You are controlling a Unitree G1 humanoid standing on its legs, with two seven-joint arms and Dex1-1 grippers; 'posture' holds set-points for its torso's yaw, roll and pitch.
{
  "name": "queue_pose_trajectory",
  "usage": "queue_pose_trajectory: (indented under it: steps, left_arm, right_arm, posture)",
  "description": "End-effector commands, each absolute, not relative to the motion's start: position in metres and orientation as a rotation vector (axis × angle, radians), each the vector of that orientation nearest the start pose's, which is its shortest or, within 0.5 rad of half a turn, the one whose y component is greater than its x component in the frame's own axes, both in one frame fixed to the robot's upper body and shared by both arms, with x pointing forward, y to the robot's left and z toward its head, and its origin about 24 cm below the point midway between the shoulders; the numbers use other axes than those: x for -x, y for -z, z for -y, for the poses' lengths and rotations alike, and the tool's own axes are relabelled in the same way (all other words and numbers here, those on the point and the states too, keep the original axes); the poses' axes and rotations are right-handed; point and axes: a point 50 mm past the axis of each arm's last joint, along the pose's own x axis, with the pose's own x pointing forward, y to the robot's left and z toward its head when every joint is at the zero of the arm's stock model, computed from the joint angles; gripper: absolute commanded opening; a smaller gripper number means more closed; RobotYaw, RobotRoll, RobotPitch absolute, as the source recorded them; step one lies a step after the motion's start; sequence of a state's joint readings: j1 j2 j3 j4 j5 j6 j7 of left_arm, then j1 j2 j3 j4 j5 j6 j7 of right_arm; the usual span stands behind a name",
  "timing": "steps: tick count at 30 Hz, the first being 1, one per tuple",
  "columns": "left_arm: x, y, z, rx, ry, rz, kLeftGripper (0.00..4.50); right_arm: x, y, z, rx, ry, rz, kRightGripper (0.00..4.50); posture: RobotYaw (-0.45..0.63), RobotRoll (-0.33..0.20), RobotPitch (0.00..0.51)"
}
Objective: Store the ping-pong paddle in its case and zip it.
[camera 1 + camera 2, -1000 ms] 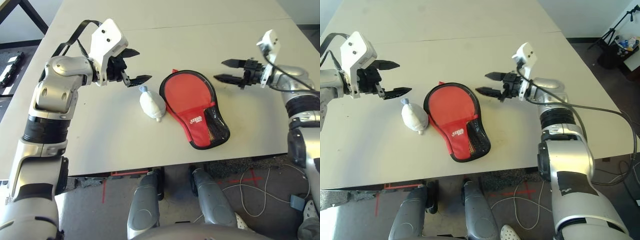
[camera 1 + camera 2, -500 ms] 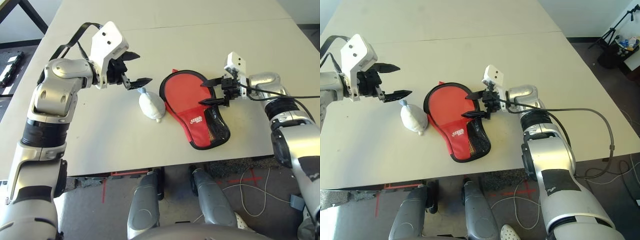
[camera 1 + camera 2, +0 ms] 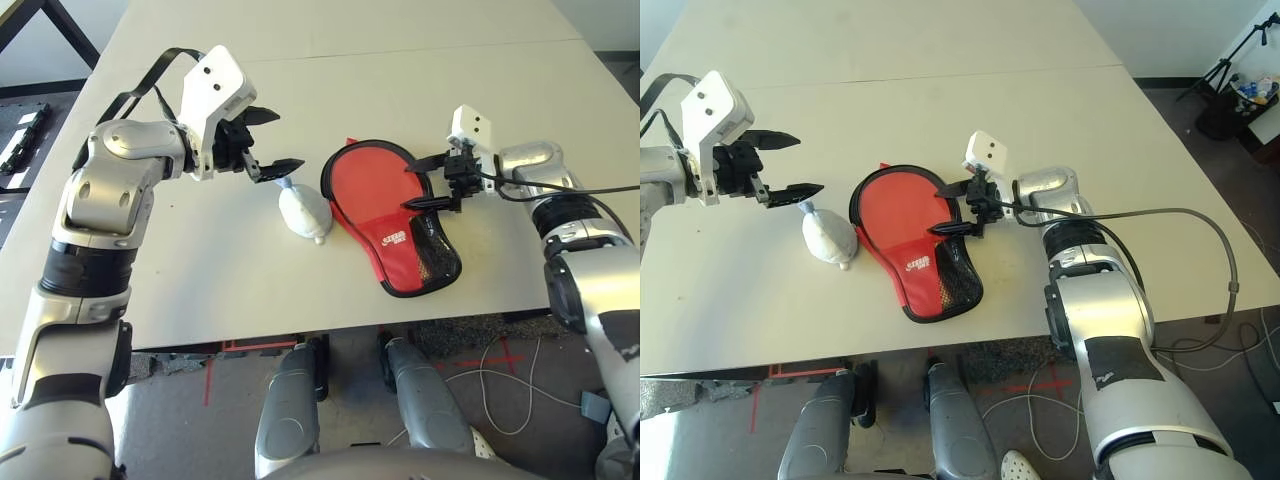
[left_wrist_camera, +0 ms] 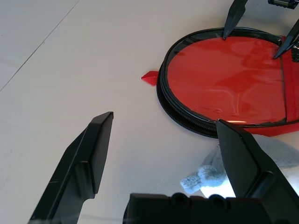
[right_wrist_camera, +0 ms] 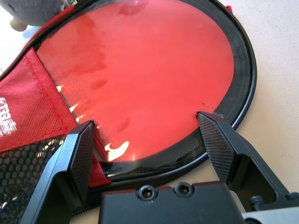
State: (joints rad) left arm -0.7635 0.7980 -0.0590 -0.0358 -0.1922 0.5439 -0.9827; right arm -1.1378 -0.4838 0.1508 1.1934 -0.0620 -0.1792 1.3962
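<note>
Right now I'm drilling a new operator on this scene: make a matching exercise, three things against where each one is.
Things:
1. plush ball
2. right gripper
3. left gripper

Places:
A. open, at the case's right rim, over the red paddle face
B. open, raised above the plush ball
C. on the table, left of the case

Pairs: 1-C, 2-A, 3-B

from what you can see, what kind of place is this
Probably a lab or workshop: a plain pale table, loose cables and red tape marks on the grey floor, and a tripod stand in the corner.
</note>
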Motion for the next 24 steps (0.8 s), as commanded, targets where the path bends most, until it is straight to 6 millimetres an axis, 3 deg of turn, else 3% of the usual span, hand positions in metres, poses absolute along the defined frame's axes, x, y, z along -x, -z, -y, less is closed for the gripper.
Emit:
queue_pose_trajectory:
  steps: [1, 10, 16, 24]
  left_arm:
    - [-0.316, -0.251, -0.201, -0.645, 0.840, -0.050, 4.50]
    - [-0.312, -0.252, -0.202, -0.629, 0.862, -0.073, 4.50]
    - [-0.295, -0.256, -0.203, -0.542, 0.937, -0.134, 4.50]
    - [-0.278, -0.247, -0.192, -0.457, 1.005, -0.245, 4.50]
  right_arm:
    - [-0.375, -0.145, 0.192, 0.576, -1.273, -0.441, 4.49]
    - [-0.376, -0.143, 0.189, 0.579, -1.270, -0.438, 4.49]
    - [-0.375, -0.139, 0.187, 0.588, -1.276, -0.443, 4.49]
    - [-0.376, -0.138, 0.185, 0.594, -1.271, -0.441, 4.49]
  posture:
    - [0.00, 0.000, 0.262]
    - [0.00, 0.000, 0.271]
    - [0.01, 0.000, 0.275]
    - [0.02, 0.000, 0.275]
